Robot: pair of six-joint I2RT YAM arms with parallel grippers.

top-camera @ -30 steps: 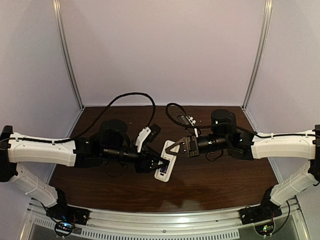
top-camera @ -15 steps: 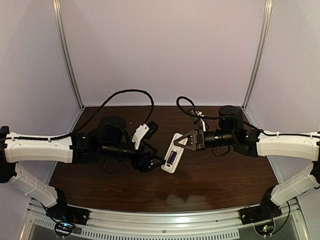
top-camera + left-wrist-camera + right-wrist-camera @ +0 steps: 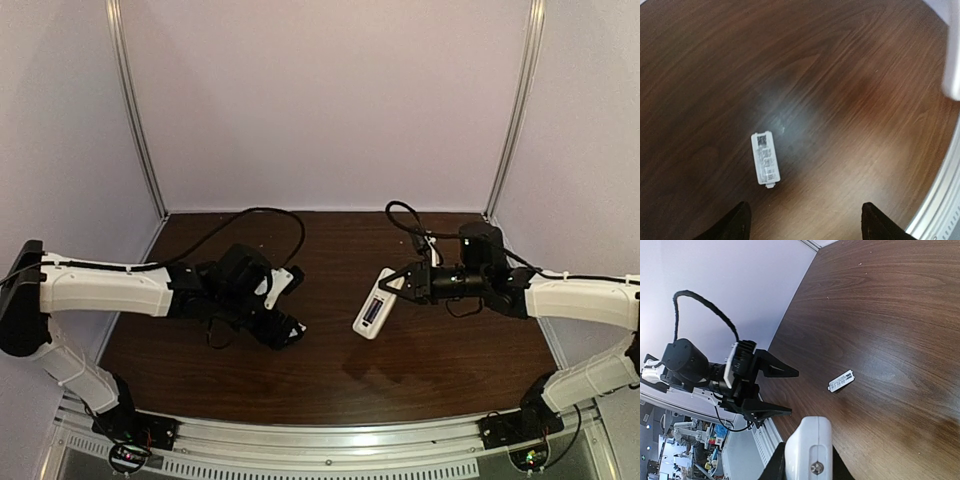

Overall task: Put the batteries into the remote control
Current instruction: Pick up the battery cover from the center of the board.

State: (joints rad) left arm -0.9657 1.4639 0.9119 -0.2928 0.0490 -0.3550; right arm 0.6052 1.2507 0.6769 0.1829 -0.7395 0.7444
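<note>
right hand (image 3: pixel 393 283): clenched on one short end of the remote control (image 3: pixel 371 308), which hangs off the worktop (image 3: pixel 450 350), tilted, far end drooping toward the left arm. well to the right of the cover piece (image 3: pixel 765 158) and above it.

left hand (image 3: pixel 805 224): released, fingers spread wide, nothing between them. hovers directly over the cover piece, which lies flat and alone on the wood, printed side up.

batteries: a bluish strip shows on the remote's upward face in the top view; too small to say whether that is the cells seated or the display. none seen loose near the cover piece.

handling, my read: remote is a light, rigid plastic bar with smooth sides, likely to pivot in an end-only pinch, so a grip across the long edges nearer the middle would steady it. the cover piece is thin, stiff and flat against the worktop; little edge to catch. take it across its narrow width, fingertips low, and mind the small latch tab at one end, which looks fragile.
</note>
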